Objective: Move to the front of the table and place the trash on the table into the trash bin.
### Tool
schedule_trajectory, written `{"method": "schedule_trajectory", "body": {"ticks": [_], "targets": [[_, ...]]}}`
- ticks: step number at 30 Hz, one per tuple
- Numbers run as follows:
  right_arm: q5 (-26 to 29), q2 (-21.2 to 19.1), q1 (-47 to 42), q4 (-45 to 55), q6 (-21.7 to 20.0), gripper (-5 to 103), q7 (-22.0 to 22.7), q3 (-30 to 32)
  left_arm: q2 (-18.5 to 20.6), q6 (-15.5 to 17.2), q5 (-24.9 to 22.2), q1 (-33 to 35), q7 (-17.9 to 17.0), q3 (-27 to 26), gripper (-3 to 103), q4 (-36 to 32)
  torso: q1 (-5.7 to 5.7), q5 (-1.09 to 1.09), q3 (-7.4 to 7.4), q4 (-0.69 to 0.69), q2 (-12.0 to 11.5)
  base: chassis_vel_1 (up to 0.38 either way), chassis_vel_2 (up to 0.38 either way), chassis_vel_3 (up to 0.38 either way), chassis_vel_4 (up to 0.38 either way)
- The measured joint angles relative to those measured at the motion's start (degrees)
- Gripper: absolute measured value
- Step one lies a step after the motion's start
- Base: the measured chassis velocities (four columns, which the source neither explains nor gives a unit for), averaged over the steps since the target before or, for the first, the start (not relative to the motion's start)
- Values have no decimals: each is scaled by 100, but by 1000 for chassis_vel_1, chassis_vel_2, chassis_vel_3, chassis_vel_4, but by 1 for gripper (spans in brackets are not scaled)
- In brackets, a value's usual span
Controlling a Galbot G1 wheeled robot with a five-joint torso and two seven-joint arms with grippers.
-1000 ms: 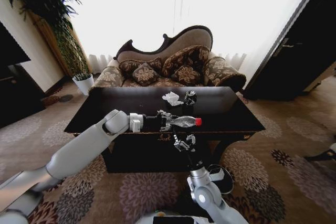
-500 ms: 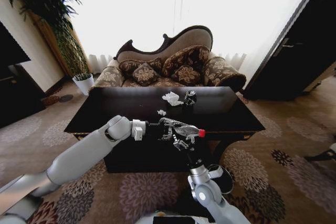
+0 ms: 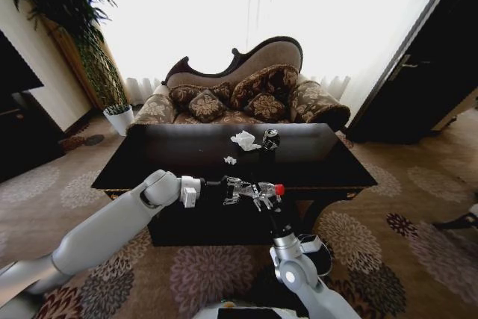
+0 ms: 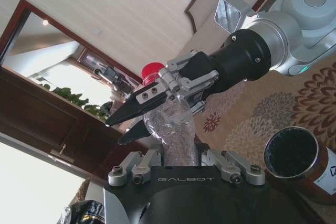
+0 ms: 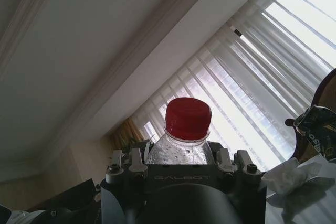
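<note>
The clear crushed bottle (image 3: 261,190) with a red cap hangs just off the front edge of the dark table (image 3: 179,151), and my left gripper (image 3: 240,189) is shut on it. My right gripper (image 3: 263,201) comes up from below and meets the bottle near its neck; in the left wrist view the right gripper (image 4: 115,132) crosses the bottle (image 4: 176,129) just under the cap. The right wrist view has the bottle (image 5: 181,150) dead centre. On the table lie a white tissue (image 3: 244,139), a dark can (image 3: 269,141) and a tiny scrap (image 3: 230,160). The black trash bin (image 4: 291,153) stands on the carpet below.
A patterned sofa (image 3: 246,95) stands behind the table. A white plant pot (image 3: 119,119) sits at the back left and a dark cabinet (image 3: 22,132) at the left. A dark door (image 3: 418,72) is on the right. Patterned carpet lies open on both sides of the table.
My left gripper has moved the bottle a little down and sideways at the front edge, onto the right gripper. The tiny scrap now shows on the table.
</note>
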Motion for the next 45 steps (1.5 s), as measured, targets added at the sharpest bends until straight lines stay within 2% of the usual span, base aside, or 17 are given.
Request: {"method": "schedule_trajectory", "body": {"ticks": [1, 2, 5, 9, 11, 17, 22, 23, 25, 26, 28, 31, 32, 37, 40, 44, 45], "targets": [[7, -4, -7, 3, 3, 55, -21, 12, 4, -3, -7, -11, 5, -9, 28, -5, 0, 0, 0, 0, 0, 0, 0, 0, 0], [7, -4, -7, 3, 3, 55, -21, 12, 4, -3, -7, -11, 5, -9, 28, -5, 0, 0, 0, 0, 0, 0, 0, 0, 0], [4, -9, -26, 8, 10, 45, -94, 21, 12, -24, -31, -24, 43, -59, 28, -12, 0, 1, 0, 0, 0, 0, 0, 0, 0], [-116, 2, -26, -22, 14, 41, -103, 30, 19, -27, -35, -8, 45, -120, 28, -26, 0, 0, 0, 0, 0, 0, 0, 0, 0], [-137, 2, -28, -23, 15, 33, -110, 29, 31, -21, -35, 17, 1, -162, 28, -56, 0, 0, 0, 0, 0, 0, 0, 0, 0], [-142, -8, -27, -9, 18, 32, -118, 32, 102, 56, -5, 77, -236, -216, 25, -131, 0, 0, 0, 0, 0, 0, 0, 0, 0], [-160, 4, -29, -46, 19, 22, -118, 6, 264, 139, 3, 399, -491, -513, 45, -325, 0, 0, 0, 0, 0, 0, 0, 0, 0], [-160, 4, -29, -46, 19, 22, -118, 6, 264, 139, 3, 399, -491, -513, 45, -325, 0, 0, 0, 0, 0, 0, 0, 0, 0], [-165, 18, -29, -81, 20, 19, -112, 17, 388, 158, -3, 682, -559, -798, 57, -458, 0, 0, 0, 0, 0, 0, 0, 0, 0], [-166, 20, -29, -87, 20, 19, -111, 22, 421, 159, -5, 767, -583, -883, 57, -500, 0, 1, 0, 0, 0, 0, 0, 0, 0], [-163, 9, -38, -131, 12, 19, -80, 66, 529, 155, -21, 1137, -696, -1238, 68, -689, 0, -1, 0, 1, 0, 0, 0, 0, 0], [-167, -8, -53, -148, -6, 19, -79, 72, 604, 151, -53, 1403, -832, -1454, 74, -836, 0, 3, 0, 0, 0, 0, 0, 0, 0], [-167, -18, -48, -163, -6, 19, -71, 97, 642, 149, -81, 1601, -913, -1604, 79, -930, 0, -2, -1, 1, 0, 0, 0, 0, 0], [-229, -19, -51, -260, -10, 19, -27, 150, 764, 143, -215, 2256, -1086, -1993, 98, -1277, 0, 0, 0, 0, 0, 0, 0, 0, 0], [-260, -23, -58, -334, -3, 19, -25, 204, 781, 151, -313, 2597, -1161, -2202, 100, -1468, 0, 1, -1, 0, 0, 0, 0, 0, 0], [-344, -96, -119, -409, 49, 19, -21, 404, 603, 334, -749, 3398, -1529, -2998, 100, -1943, 0, 1, -1, 0, 0, 0, 0, 0, 0], [-344, -96, -119, -409, 49, 19, -21, 404, 603, 334, -749, 3398, -1529, -2998, 100, -1943, 0, 1, -1, 0, 0, 0, 0, 0, 0]]}}
